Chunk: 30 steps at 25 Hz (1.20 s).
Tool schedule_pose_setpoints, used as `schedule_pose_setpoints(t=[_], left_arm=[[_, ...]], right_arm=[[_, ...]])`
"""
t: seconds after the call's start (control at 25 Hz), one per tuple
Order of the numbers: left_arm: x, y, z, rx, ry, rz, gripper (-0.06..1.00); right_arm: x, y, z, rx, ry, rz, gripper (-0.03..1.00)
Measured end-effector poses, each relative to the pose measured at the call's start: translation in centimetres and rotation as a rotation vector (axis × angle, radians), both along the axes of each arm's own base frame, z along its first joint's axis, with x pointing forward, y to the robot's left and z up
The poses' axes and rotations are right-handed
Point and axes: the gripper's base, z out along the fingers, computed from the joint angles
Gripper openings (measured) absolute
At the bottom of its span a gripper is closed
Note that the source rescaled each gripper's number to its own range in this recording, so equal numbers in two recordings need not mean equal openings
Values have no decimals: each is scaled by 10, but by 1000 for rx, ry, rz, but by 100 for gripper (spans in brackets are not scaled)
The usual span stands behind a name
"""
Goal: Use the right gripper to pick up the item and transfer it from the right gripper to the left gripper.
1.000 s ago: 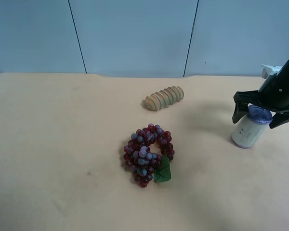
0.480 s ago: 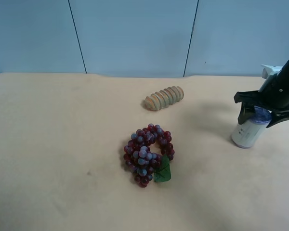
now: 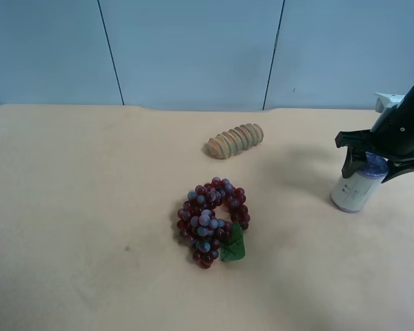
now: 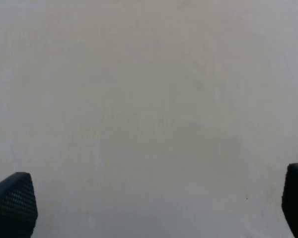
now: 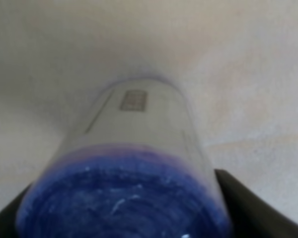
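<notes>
The item, a cream-white can [image 3: 355, 189] with a blue-purple lid, stands upright on the tan table near the exterior high view's right edge. The right gripper [image 3: 370, 172], on the black arm with a white block, reaches down over it. Its two fingers sit against either side of the lid and are shut on the can. In the right wrist view the can [image 5: 139, 148] fills the frame, and the gripper [image 5: 124, 218] shows two dark fingers [image 5: 248, 208] against the lid's rim. The left gripper [image 4: 149, 208] is open and empty over bare table, and is out of the exterior high view.
A bunch of red-purple grapes [image 3: 212, 221] with a green leaf lies mid-table. A ribbed wooden piece [image 3: 234, 140] lies behind it. A blue-grey wall runs along the table's far edge.
The right gripper's fingers have closed in from a wide spread to rest against the can's lid. The can has stayed on the table.
</notes>
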Motion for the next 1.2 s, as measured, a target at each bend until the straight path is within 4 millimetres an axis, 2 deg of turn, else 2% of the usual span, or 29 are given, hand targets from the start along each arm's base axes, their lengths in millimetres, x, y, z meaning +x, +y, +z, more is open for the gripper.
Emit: schedule_pose_setpoints(t=[0.28,0.68,0.92,1.04,1.2], left_arm=[[0,0,0,0,0,0,100],[0,0,0,0,0,0,100],[0,0,0,0,0,0,100],[0,0,0,0,0,0,100],[0,0,0,0,0,0,100]], right_arm=[[-4,1,6,5,11,2,1],[-4,3,48,20,-36,20,1],[-4,6,53,55,-27,41,1],[-4,10,54,101,-30,59,1],[-2,24,58,255,-67,97,1]])
